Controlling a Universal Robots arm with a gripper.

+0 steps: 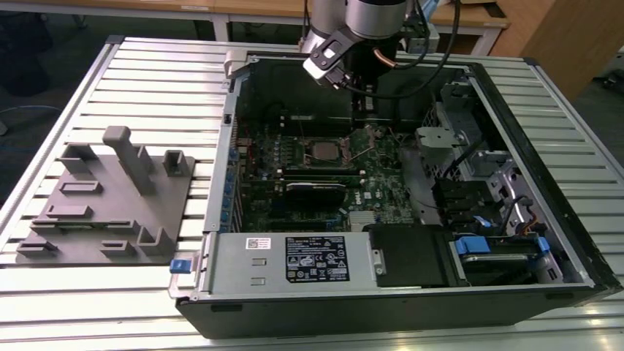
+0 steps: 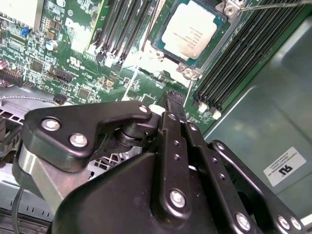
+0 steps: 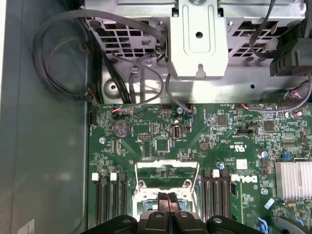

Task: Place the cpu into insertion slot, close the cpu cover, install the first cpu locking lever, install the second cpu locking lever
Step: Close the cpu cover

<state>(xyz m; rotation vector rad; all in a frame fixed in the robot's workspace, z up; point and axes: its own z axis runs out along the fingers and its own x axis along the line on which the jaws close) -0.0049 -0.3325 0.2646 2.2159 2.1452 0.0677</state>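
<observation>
On the slatted table [image 1: 146, 73], exterior view: an open computer case [image 1: 546, 241] lies on its side, with a grey fixture [image 1: 107, 205] to the exterior view's left, apart from the case.
Inside the case: the green board fills the middle. The insertion slot [image 1: 322, 150] sits near the board's centre, and a long black expansion card [image 1: 317, 186] lies just below it in this picture.
Arm [image 1: 375, 14]: it reaches down over the case's far wall, above the slot end of the board.
Second wrist view, cpu [image 2: 191, 30]: it is seated flat in the slot with its silver top up and uncovered.
Neighbours: dark memory slots [image 2: 243, 53] run along both sides of the socket. A thin metal rod [image 2: 273, 5] passes its far corner.
Gripper [image 2: 174, 100]: the black fingers are drawn narrow with nothing between them, and the tip hangs near the socket without touching it.
First wrist view, cpu cover [image 3: 167, 163]: the silvery frame appears tilted up off the slot, with green board visible through its window.
Fingertips [image 3: 164, 202]: they are pressed together in front of the socket and hide part of it.
Around: a coin battery [image 3: 121, 128], a finned heatsink [image 3: 292, 180], looped cables [image 3: 63, 53] and a metal bracket [image 3: 197, 39] at the board's edge.
</observation>
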